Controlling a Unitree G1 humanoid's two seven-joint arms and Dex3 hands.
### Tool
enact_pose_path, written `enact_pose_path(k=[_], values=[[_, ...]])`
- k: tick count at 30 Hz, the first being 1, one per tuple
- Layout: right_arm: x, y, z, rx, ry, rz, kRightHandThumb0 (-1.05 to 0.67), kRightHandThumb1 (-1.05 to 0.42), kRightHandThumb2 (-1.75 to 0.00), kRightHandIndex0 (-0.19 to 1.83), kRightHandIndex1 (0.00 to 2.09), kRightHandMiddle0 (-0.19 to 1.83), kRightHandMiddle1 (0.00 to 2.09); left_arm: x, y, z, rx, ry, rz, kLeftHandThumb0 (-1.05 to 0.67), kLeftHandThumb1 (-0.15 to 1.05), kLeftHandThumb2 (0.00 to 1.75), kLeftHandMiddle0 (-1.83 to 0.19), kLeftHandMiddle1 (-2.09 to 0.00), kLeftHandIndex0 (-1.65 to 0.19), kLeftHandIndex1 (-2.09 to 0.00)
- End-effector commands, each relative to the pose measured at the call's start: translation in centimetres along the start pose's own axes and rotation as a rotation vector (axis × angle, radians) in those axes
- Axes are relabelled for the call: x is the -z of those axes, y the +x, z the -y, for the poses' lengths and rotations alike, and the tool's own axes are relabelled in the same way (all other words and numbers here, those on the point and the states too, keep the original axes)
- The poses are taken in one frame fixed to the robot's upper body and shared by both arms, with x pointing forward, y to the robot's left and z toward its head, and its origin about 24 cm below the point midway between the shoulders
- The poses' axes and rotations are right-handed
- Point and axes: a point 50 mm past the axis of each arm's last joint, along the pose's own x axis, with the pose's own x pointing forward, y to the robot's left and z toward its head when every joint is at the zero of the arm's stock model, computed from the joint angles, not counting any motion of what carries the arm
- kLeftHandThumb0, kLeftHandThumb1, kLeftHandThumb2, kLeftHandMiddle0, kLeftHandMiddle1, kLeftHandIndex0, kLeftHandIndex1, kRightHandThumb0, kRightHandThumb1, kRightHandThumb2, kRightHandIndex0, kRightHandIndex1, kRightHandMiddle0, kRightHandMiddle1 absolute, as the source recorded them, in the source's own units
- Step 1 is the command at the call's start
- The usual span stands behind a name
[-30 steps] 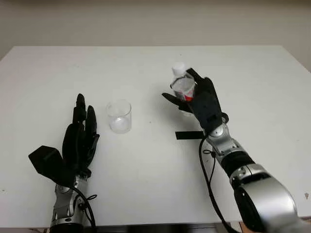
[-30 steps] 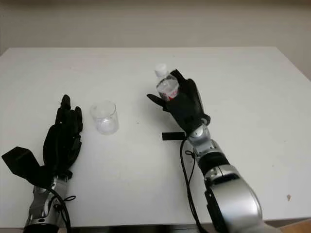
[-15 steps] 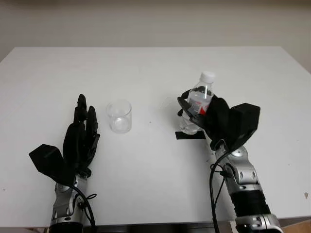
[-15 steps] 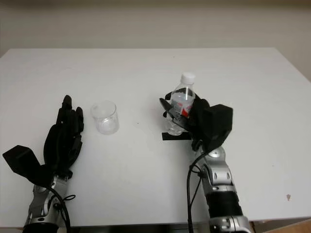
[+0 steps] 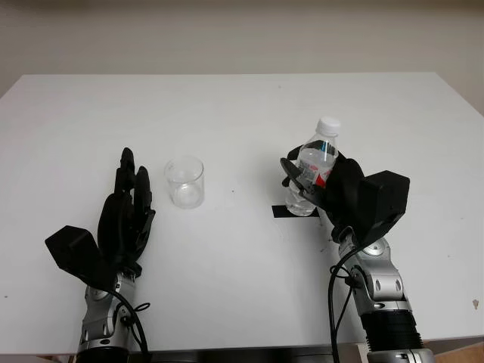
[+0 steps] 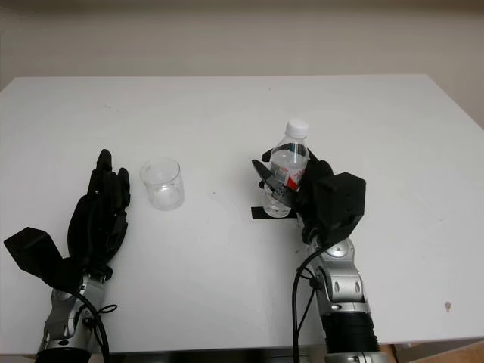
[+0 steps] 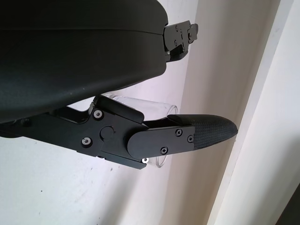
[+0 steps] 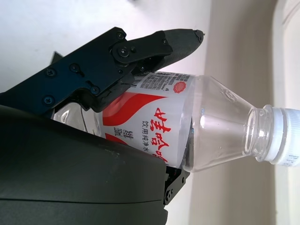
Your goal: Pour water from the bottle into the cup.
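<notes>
A clear plastic bottle [image 5: 313,168] with a white cap and a red-and-white label [image 8: 150,125] is held slightly tilted just above the table, its base over a strip of black tape [image 5: 283,211]. My right hand [image 5: 327,189] is shut around the bottle's body from the right. A clear empty cup [image 5: 185,181] stands left of the bottle, a short gap away. My left hand [image 5: 130,198] is open, just left of the cup and not touching it. The cup [image 7: 159,112] also appears behind the left hand's fingers [image 7: 206,131].
The white table [image 5: 242,106] stretches wide behind and around both objects. Its far edge meets a pale wall; its right edge runs past the right arm.
The right hand has swung back from the tilted, forward position and brought the bottle nearly upright, holding it over the black tape. The left hand and cup have stayed put.
</notes>
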Motion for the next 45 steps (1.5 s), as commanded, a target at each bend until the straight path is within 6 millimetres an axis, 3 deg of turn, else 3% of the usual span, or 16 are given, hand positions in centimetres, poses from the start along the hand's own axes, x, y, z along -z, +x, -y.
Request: enact_pose_path(k=[1, 13, 30, 33, 34, 35, 36, 37, 38, 41, 45], values=[[-0.4, 0.5, -0.4, -0.007, -0.009, 0.033, -0.45, -1.05, -0.45, 1.22, 2.09, 0.86, 2.09, 1.7, -1.1, -0.5, -0.023, -0.015, -0.074, -0.74, 1.05, 0.50, 0.19, -0.04, 0.19, -0.04], [0.2, 1.5, -1.7, -0.028, -0.068, 0.058, -0.43, -1.05, -0.48, 1.29, 2.09, 0.92, 2.09, 1.7, -1.3, -0.6, -0.026, -0.014, -0.072, -0.75, 1.05, 0.49, 0.19, -0.04, 0.19, -0.04], [0.6, 1.3, -1.6, -0.061, -0.038, -0.023, -0.47, -1.05, -0.46, 1.31, 2.09, 0.89, 2.09, 1.5, -1.2, -1.0, -0.028, -0.017, -0.075, -0.75, 1.05, 0.46, 0.18, -0.06, 0.18, -0.05], [0.7, 1.0, -1.5, -0.053, -0.040, -0.019, -0.58, -1.05, -0.30, 1.05, 2.09, 0.61, 2.09, 1.4, -1.2, -1.1, -0.028, -0.011, -0.076, -0.75, 1.05, 0.46, 0.18, -0.05, 0.18, -0.06], [0.7, 0.8, -1.5, -0.047, -0.033, -0.014, -0.62, -1.05, -0.24, 0.81, 2.09, 0.42, 2.09, 1.4, -1.2, -1.2, -0.026, -0.009, -0.075, -0.75, 1.05, 0.47, 0.19, -0.05, 0.18, -0.05], [0.7, 0.6, -1.4, -0.048, -0.047, -0.004, -0.69, -1.04, -0.15, 0.33, 1.96, 0.11, 1.91, 1.3, -1.2, -1.2, -0.024, -0.006, -0.075, -0.75, 1.05, 0.47, 0.19, -0.05, 0.18, -0.05], [0.7, 0.5, -1.3, -0.050, -0.059, 0.002, -0.73, -1.04, -0.11, 0.10, 1.63, -0.04, 1.57, 1.3, -1.2, -1.3, -0.023, -0.005, -0.075, -0.75, 1.05, 0.47, 0.19, -0.05, 0.18, -0.05], [0.7, 0.3, -1.2, -0.056, -0.075, 0.009, -0.75, -1.03, -0.08, -0.01, 1.44, -0.11, 1.39, 1.3, -1.1, -1.3, -0.024, -0.004, -0.075, -0.75, 1.05, 0.47, 0.19, -0.05, 0.18, -0.05], [0.7, 0.1, -1.2, -0.065, -0.088, 0.015, -0.80, -1.02, -0.07, -0.10, 1.06, -0.15, 1.05, 1.2, -1.1, -1.4, -0.023, -0.005, -0.076, -0.75, 1.05, 0.47, 0.19, -0.05, 0.18, -0.05], [0.8, -0.6, -0.8, -0.119, -0.086, 0.025, -0.87, -0.97, -0.05, -0.17, 0.19, -0.18, 0.29, 1.1, -1.0, -1.4, -0.020, -0.004, -0.075, -0.75, 1.05, 0.47, 0.19, -0.05, 0.18, -0.05], [0.8, -1.2, -0.4, -0.172, -0.070, 0.035, -0.89, -0.92, -0.04, -0.19, 0.01, -0.19, 0.02, 1.0, -0.9, -1.4, -0.017, -0.004, -0.075, -0.75, 1.05, 0.46, 0.19, -0.05, 0.18, -0.06]])
